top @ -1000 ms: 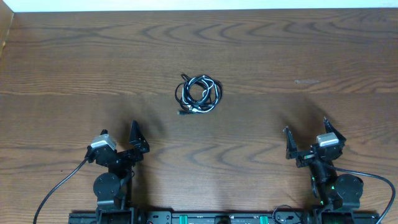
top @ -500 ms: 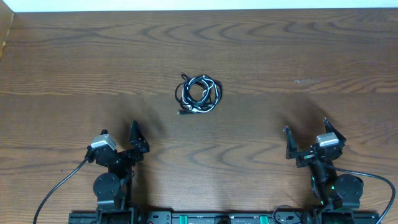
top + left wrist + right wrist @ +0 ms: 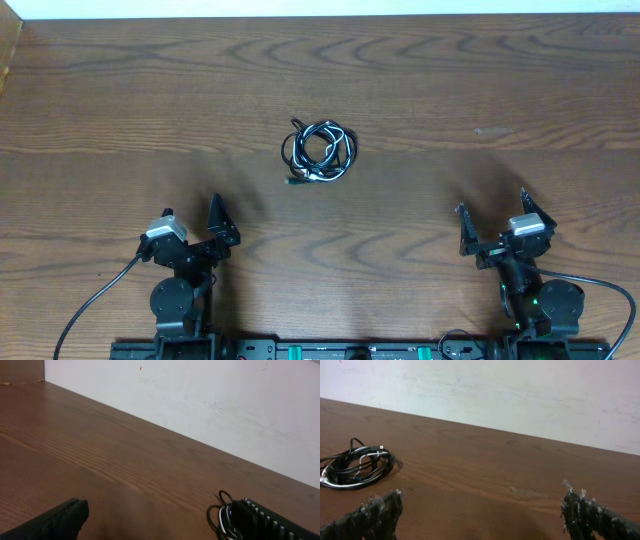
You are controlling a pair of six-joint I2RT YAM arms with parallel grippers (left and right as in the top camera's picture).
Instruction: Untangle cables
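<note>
The cables (image 3: 318,152) lie in one small coil on the wooden table, a thin black cable looped together with a thin white one, near the middle and slightly left. In the right wrist view the cables (image 3: 355,464) sit far left, well ahead of the fingers. The left wrist view shows the cables (image 3: 223,515) partly hidden behind the right-hand finger. My left gripper (image 3: 192,225) (image 3: 160,512) stands open near the front left, holding nothing. My right gripper (image 3: 497,218) (image 3: 482,496) is open near the front right, also holding nothing. Both are well short of the coil.
A white wall (image 3: 520,390) runs along the table's far edge. A raised wooden side board (image 3: 10,50) stands at the far left corner. The arm bases and their thick black wires (image 3: 90,305) sit along the front edge.
</note>
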